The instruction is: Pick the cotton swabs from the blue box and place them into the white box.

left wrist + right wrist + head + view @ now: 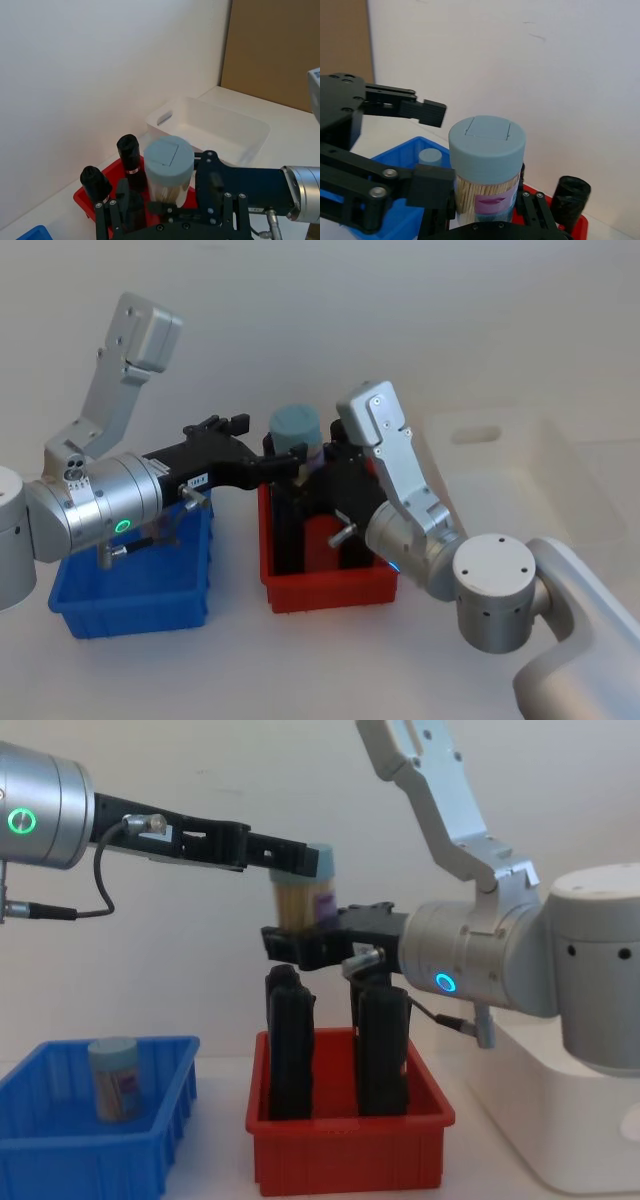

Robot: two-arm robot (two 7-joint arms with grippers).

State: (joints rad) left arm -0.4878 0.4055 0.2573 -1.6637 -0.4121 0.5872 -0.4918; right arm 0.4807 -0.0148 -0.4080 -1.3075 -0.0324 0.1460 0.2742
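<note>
A cotton swab jar (303, 895) with a grey-blue lid hangs upright above the red bin. My right gripper (305, 945) is shut on its lower part, and the jar (487, 165) fills the space between its fingers. My left gripper (265, 445) reaches in from the left at lid height with its fingers spread open on either side of the jar (167, 170); one finger (430, 112) stands clear of it. A second jar (113, 1078) stands in the blue box (130, 605). The white box (520, 470) sits at the right.
A red bin (345, 1150) between the blue and white boxes holds tall black upright objects (290, 1040), directly under the held jar. The two arms cross closely above it. A wall stands close behind the table.
</note>
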